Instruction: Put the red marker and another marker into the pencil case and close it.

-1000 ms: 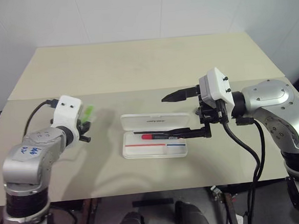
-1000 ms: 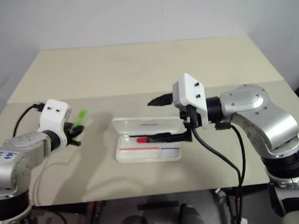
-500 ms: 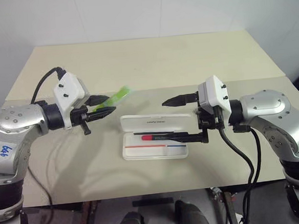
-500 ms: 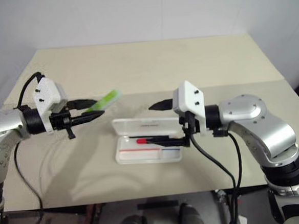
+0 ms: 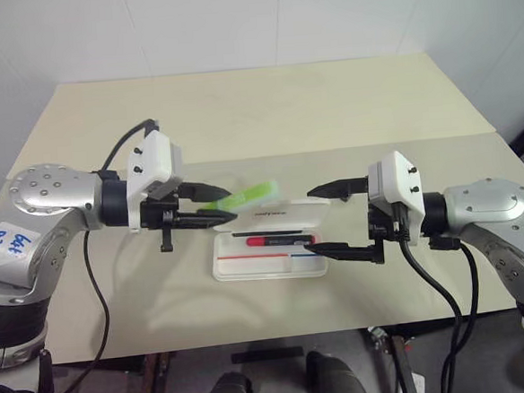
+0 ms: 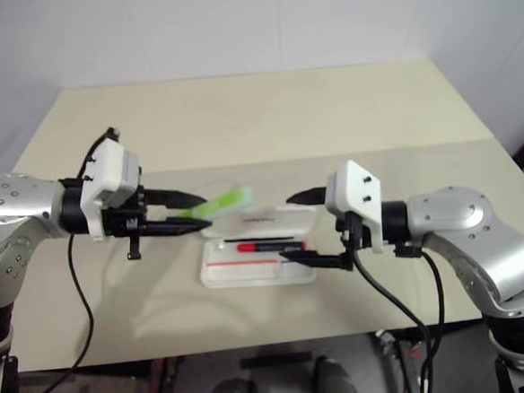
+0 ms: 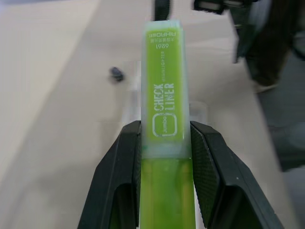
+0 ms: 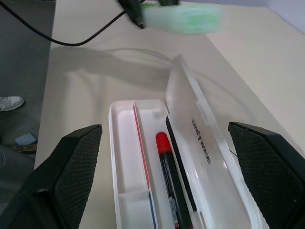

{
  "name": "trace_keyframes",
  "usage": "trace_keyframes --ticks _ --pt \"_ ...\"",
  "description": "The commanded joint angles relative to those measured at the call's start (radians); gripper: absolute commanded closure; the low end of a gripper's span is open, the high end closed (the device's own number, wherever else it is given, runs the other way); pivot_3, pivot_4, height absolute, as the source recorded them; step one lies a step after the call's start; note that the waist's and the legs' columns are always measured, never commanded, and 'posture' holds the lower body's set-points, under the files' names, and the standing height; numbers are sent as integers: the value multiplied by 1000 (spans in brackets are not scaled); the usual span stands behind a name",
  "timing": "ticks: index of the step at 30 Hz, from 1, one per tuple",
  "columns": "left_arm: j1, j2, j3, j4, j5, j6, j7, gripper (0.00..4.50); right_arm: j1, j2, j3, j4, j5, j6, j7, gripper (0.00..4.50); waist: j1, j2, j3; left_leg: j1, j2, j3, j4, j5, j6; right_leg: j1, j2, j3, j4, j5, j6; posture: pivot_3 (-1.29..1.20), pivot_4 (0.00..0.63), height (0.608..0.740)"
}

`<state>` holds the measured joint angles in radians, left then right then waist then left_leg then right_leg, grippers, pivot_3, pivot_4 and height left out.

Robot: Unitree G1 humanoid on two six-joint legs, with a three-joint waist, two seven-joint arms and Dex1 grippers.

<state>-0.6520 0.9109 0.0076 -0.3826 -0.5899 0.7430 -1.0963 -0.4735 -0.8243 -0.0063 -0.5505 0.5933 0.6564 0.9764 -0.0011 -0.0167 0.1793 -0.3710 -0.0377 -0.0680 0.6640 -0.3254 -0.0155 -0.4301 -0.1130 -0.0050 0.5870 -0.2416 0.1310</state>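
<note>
The case (image 5: 270,241) lies open on the beige worktop (image 5: 265,115), near the middle of the front edge, with its long sides along this edge. Its clear lid (image 8: 205,152) with small dark letters is folded back, toward the far edge, and stands tilted up. The red marker (image 5: 279,240) already lies inside the tray, along the back part, next to the lid; its red end points to the robot's left and its black end to the right. A thin red line (image 5: 253,257) and a thin blue line (image 5: 308,255) run along the front part of the tray. The left gripper (image 5: 220,216) points to the right, almost level, and its jaws are clenched on the green highlighter (image 7: 163,109). The highlighter sticks out past the fingertips and hangs in the air over the left end of the lid, not touching the case. In the left wrist view white print is readable on its flat side, and a small dark piece (image 7: 116,73) lies on the worktop beyond it. The right gripper (image 5: 331,219) points to the left, at the right end of the case. Its jaws are released wide and hold nothing; the lower finger (image 5: 342,249) is just over the right end of the tray, and I cannot tell if it touches it.
</note>
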Motion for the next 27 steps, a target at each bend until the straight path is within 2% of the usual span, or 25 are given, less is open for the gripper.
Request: trace_keyframes --ticks 1,20,27 --pt "-25 21 -22 -34 -11 18 -20 3455 9 -16 -32 -37 0 -13 -17 0 1 0 0 0 0 0 0 0 0 0 0 0 0 0 0 0 150 740" --pt "54 28 -184 -123 70 59 8 3455 13 -14 -17 -72 1 23 -94 0 2 0 0 0 0 -1 0 0 0 0 0 1 0 0 0 0 150 740" --pt "58 7 -282 -78 196 -1 27 3455 23 -19 -28 -91 12 41 -107 0 2 0 0 0 0 0 1 0 1 0 1 1 0 0 0 0 150 740"
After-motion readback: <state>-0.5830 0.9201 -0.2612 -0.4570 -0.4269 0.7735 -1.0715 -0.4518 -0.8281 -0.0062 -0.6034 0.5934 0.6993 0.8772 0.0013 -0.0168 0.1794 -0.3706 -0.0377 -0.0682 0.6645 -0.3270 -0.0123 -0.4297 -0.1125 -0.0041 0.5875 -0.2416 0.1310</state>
